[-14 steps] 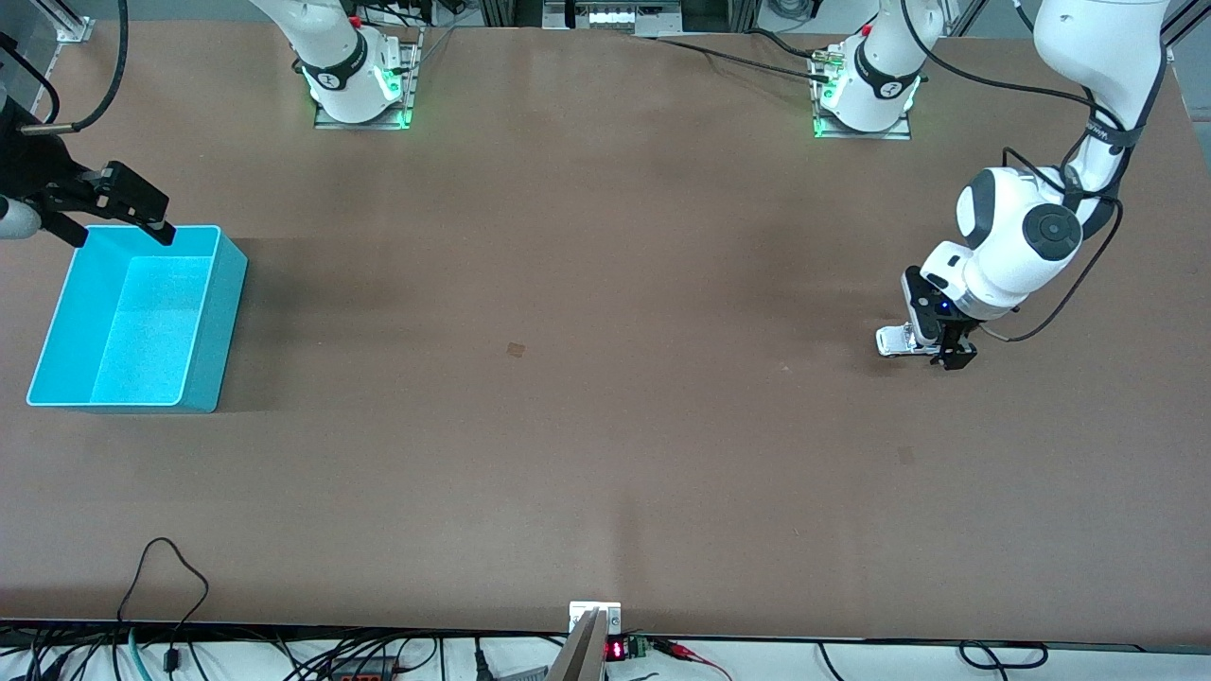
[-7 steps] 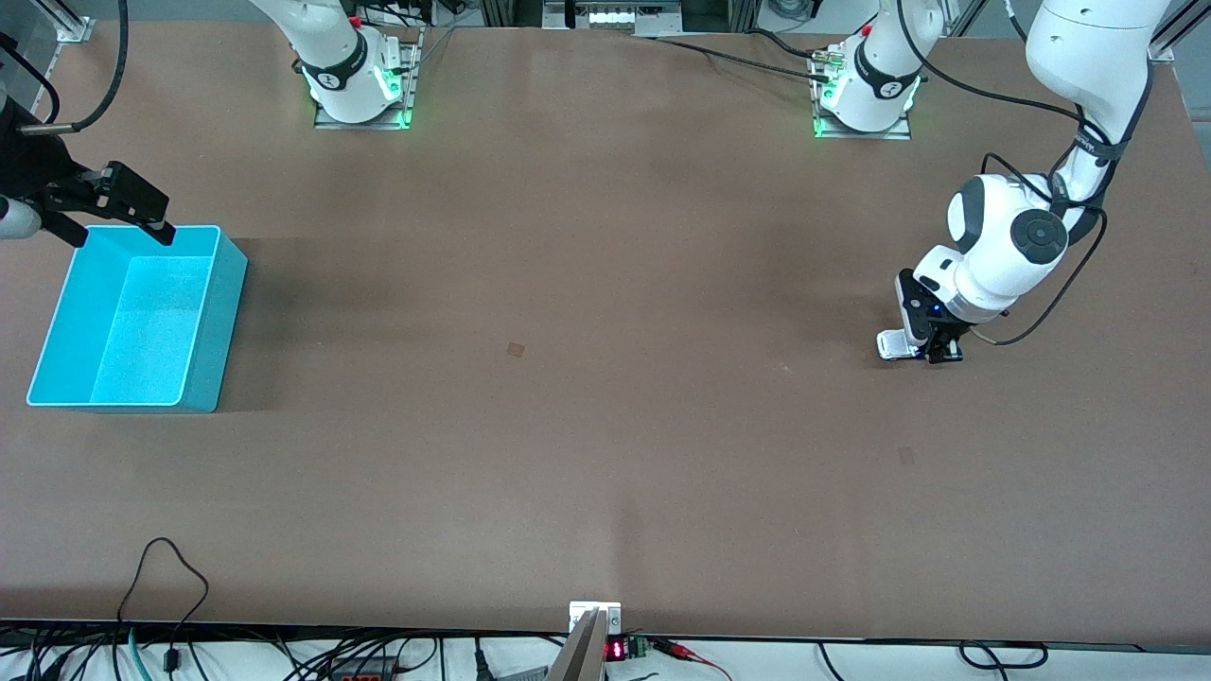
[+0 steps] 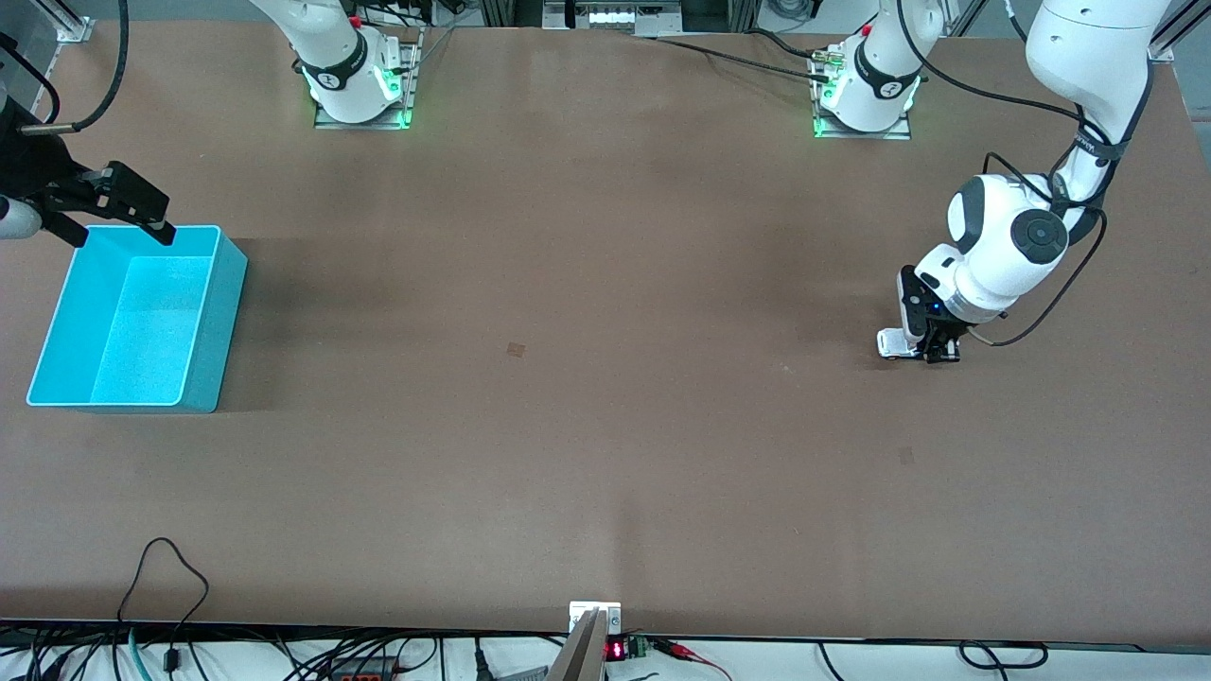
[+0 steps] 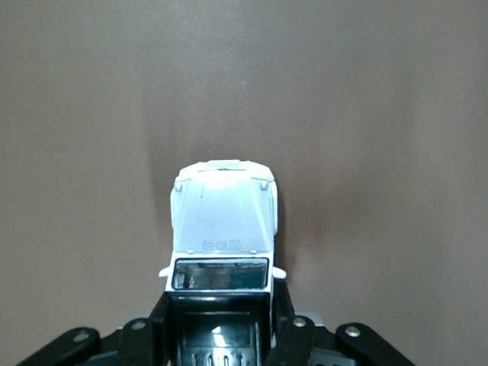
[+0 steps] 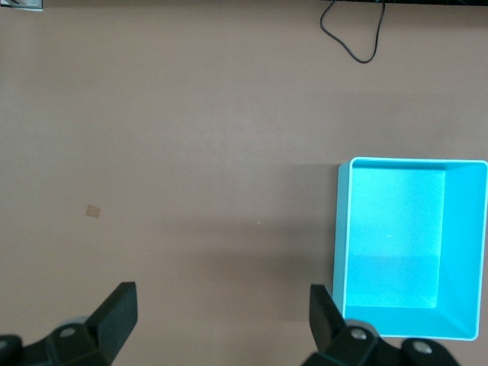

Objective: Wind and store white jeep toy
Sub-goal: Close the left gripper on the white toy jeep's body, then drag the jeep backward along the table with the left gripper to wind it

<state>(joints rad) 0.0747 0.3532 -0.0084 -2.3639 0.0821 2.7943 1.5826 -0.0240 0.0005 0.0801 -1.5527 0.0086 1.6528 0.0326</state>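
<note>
A wide brown bench (image 3: 587, 426) carries the scene, with both arm bases along its robot-side edge. A turquoise bin (image 3: 213, 322) sits open-topped near the edge at the right arm's end of the bench, its inside bare (image 5: 465, 252). The right arm waits there, the right gripper (image 3: 118, 210) hanging over the bin's rim closest to the arm bases, its jaws released and spread wide, as the right wrist view (image 5: 221, 309) confirms. Toward the edge at the left arm's end, the left arm bends down to the bench top, where the left gripper (image 3: 932, 348) has its jaws clenched on the black rear section of the white jeep toy (image 3: 889, 344). The left wrist view shows the jeep (image 4: 223, 221) standing on its wheels on the bench, white bonnet and windscreen pointing away from the gripper (image 4: 221, 324), fingers (image 4: 286, 328) pressed against both sides of its body.
</note>
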